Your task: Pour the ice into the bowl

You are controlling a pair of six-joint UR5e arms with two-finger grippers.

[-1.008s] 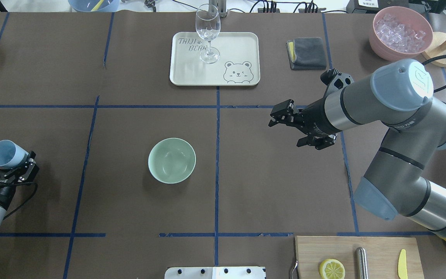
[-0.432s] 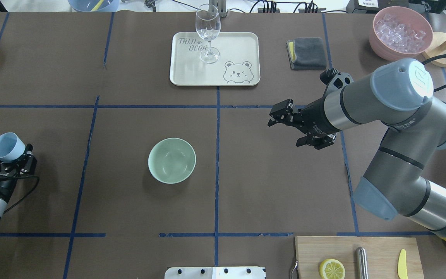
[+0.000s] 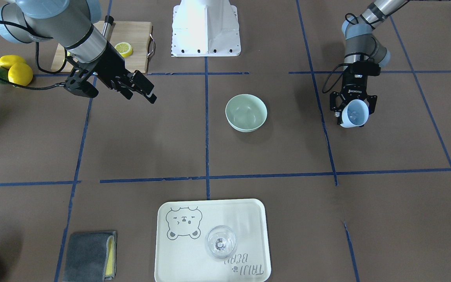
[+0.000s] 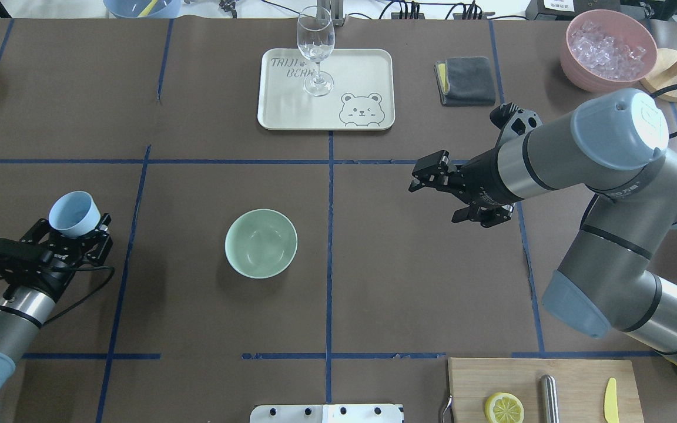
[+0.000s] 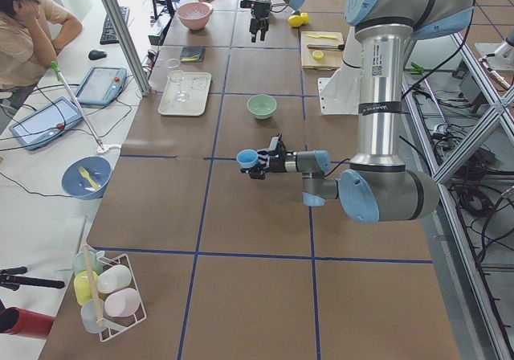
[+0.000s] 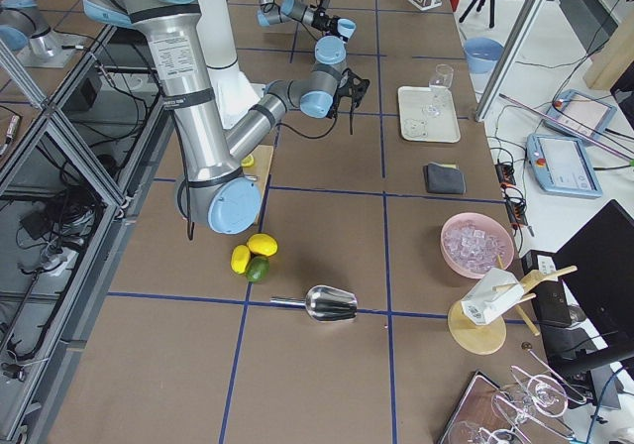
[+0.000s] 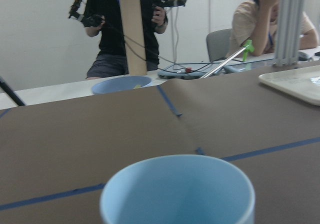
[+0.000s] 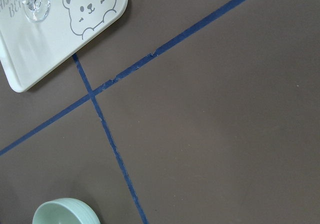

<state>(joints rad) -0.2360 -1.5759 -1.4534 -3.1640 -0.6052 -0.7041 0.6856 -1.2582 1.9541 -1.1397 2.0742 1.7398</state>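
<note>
Nearly upright, mouth up, the blue cup (image 4: 74,212) of ice (image 3: 354,114) sits clamped in the left gripper (image 4: 77,227).

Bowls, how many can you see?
3. A green bowl sits in the middle, a pink bowl at the far right, and a blue bowl at the far left, partly cut off. Others could be hidden out of view.

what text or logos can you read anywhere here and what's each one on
"TAIJI BEAR": on the cream tray, beside a bear drawing.
White lettering on the left gripper, which holds the blue cup: too small to read.
Small marking on the right arm: too small to read.
</note>
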